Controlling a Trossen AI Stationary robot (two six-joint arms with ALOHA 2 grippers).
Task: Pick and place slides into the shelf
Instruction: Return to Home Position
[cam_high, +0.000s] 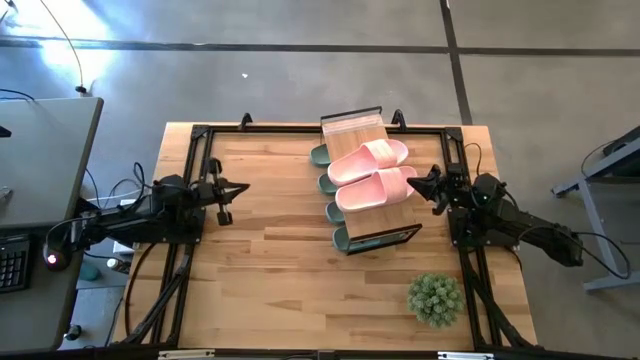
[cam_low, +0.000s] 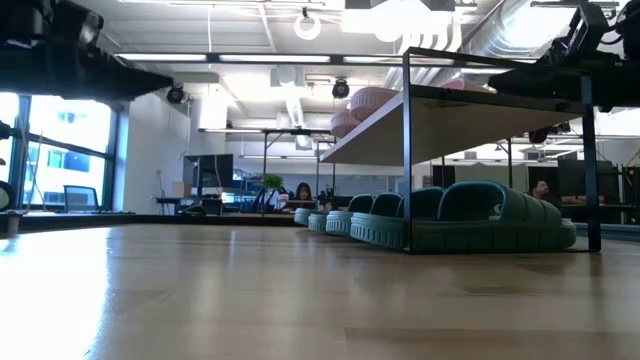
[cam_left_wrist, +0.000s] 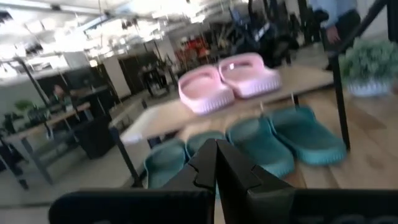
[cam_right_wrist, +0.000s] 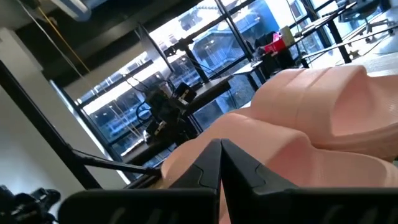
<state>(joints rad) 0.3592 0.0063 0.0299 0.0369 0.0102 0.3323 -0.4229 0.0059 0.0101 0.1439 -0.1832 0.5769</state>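
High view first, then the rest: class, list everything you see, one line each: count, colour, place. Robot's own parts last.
table: one, light wood, between the two arms
shelf: one, light wood top on a black frame, on the table, right of its middle
pink slides: two, pale pink, side by side on top of the shelf
green slides: four, sage green, in a row under the shelf
potted plant: one, green, table's near right corner
left gripper: one, dark, shut, over the table's left side, apart from the shelf
right gripper: one, dark, shut, at the shelf's right side, close to the pink slides
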